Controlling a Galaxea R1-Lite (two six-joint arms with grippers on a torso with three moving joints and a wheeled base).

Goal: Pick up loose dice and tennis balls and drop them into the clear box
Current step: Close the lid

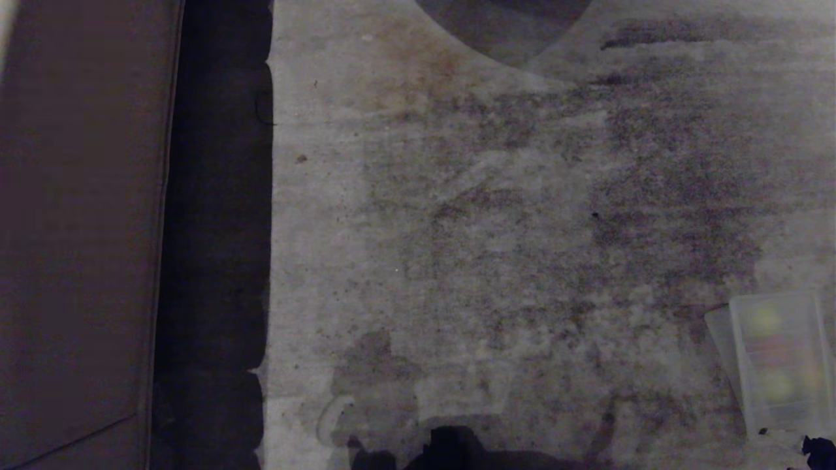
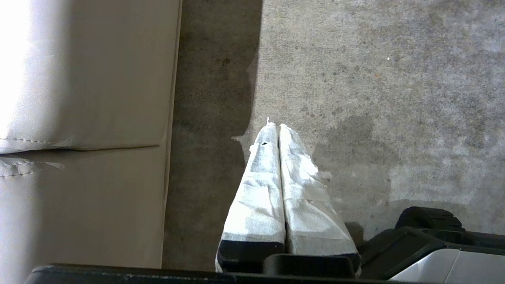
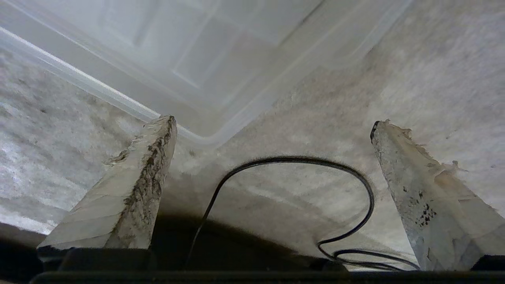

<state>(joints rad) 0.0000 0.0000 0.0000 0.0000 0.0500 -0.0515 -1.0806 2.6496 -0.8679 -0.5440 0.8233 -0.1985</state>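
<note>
From the head view, the clear box (image 1: 780, 362) sits on the grey carpet (image 1: 490, 228) at the robot's near right, lid on, with yellow-green and reddish blurs inside, probably balls and dice; no loose piece shows. In the left wrist view, the left gripper (image 2: 276, 128) is clenched and empty beside a pale sofa (image 2: 86, 118). In the right wrist view, the right gripper (image 3: 272, 124) is spread wide, empty, at the box's corner beside its lid.

We see a mottled grey floor (image 1: 496, 215) with darker smudges. The clear box (image 1: 780, 359) is milky and see-through, with yellow-green and reddish blurs inside. Beyond the right fingers (image 3: 138, 193), wrapped in dirty white tape with black specks, a black cable (image 3: 355, 185) loops. The left fingers (image 2: 300, 189) wear clean white wrap beside a beige sofa (image 2: 86, 118).
</note>
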